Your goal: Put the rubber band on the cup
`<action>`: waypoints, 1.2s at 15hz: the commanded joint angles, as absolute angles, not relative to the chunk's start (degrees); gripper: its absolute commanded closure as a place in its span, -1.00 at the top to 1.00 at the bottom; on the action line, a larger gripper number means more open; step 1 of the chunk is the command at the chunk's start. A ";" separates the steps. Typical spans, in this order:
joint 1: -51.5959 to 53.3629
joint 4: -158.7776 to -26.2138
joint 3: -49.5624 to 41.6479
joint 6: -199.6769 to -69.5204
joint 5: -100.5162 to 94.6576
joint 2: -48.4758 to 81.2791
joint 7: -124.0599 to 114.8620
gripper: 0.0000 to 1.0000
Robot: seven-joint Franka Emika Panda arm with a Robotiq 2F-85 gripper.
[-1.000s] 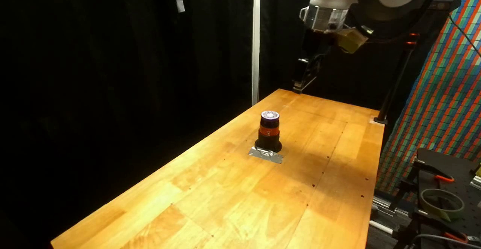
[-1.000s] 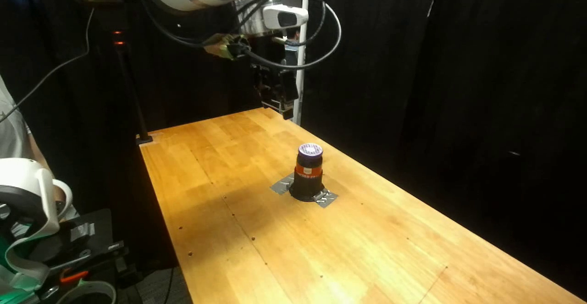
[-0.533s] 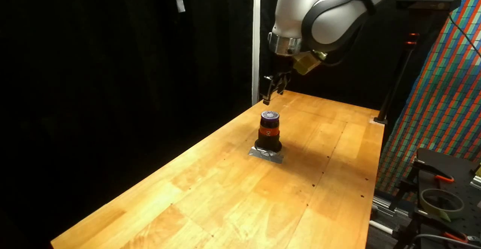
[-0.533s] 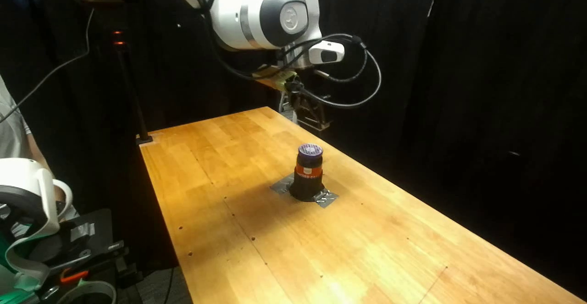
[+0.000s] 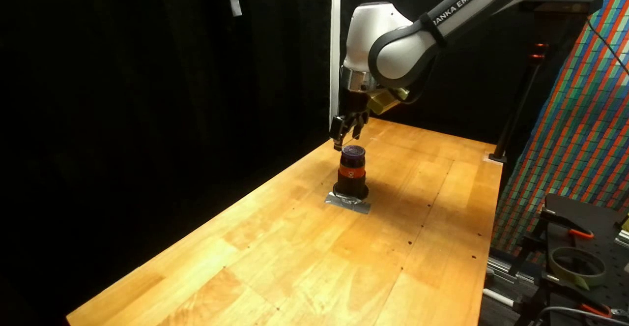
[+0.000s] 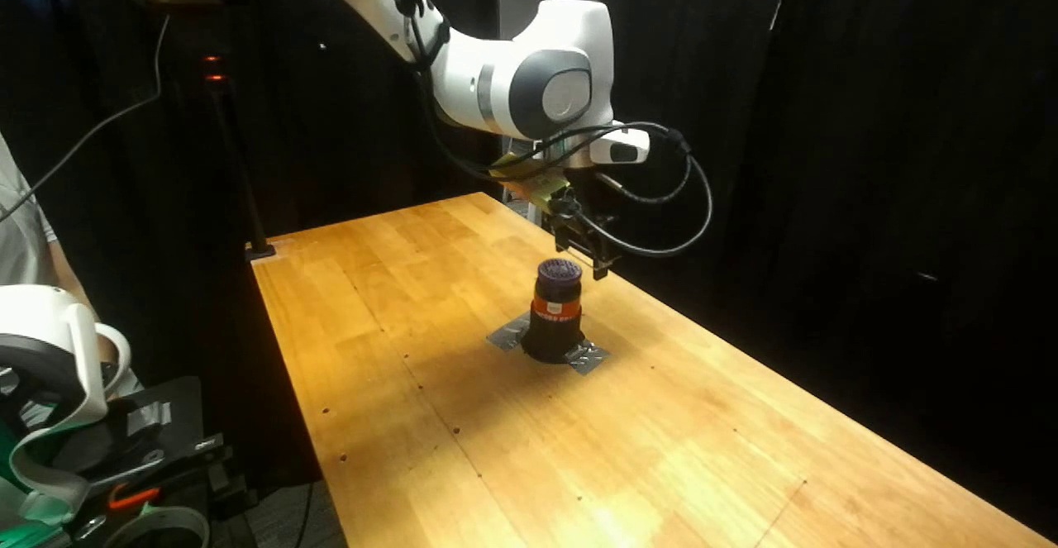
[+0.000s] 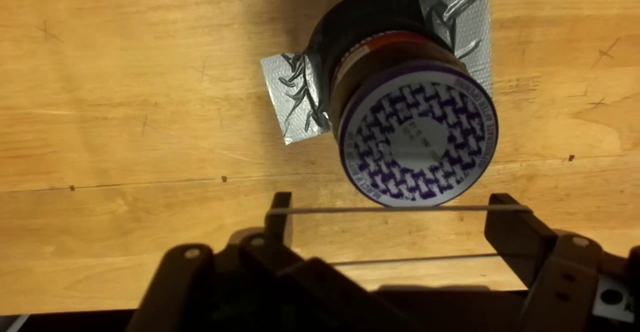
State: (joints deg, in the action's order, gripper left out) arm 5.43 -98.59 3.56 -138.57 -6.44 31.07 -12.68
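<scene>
The cup [image 5: 352, 173] is a small upright cylinder with an orange-red label, dark body and purple-white patterned lid; it also shows in an exterior view [image 6: 556, 308] and in the wrist view [image 7: 419, 144]. My gripper [image 7: 391, 204] is open, its fingers spread wide. The thin rubber band [image 7: 320, 210] is stretched around both fingers; a second strand shows behind the front one. In both exterior views the gripper [image 5: 347, 141] [image 6: 582, 260] hangs just above lid height, beside the lid on the far side. In the wrist view the front strand crosses the lid's edge; whether they touch cannot be told.
The cup stands in a black base [image 6: 552, 341] fixed to the wooden table [image 5: 275, 267] with silver tape [image 7: 300, 99]. A dark pole [image 5: 516, 104] rises at a far table corner. A side stand with a tape roll [image 5: 578, 267] is beside the table.
The arm has come from the back of the table, downward and toward the cup, and its shadow now falls on the lid. The fingers stay spread. The cup has not moved.
</scene>
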 commanded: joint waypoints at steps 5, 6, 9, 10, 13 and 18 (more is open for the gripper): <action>4.33 -93.74 4.55 -137.66 1.46 36.95 -6.09 1.00; 4.20 -93.61 4.55 -137.50 1.97 37.32 -5.74 1.00; 3.72 -94.16 4.74 -135.19 3.42 37.13 -5.09 1.00; 3.90 -95.04 4.47 -133.78 3.40 36.17 -5.35 1.00; 3.64 -97.52 4.31 -131.21 3.37 33.47 -5.16 1.00; 2.09 -101.32 5.51 -130.21 5.84 30.58 -2.32 1.00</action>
State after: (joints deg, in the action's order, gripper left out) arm 3.79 -97.20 4.19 -131.58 2.71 33.88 -5.90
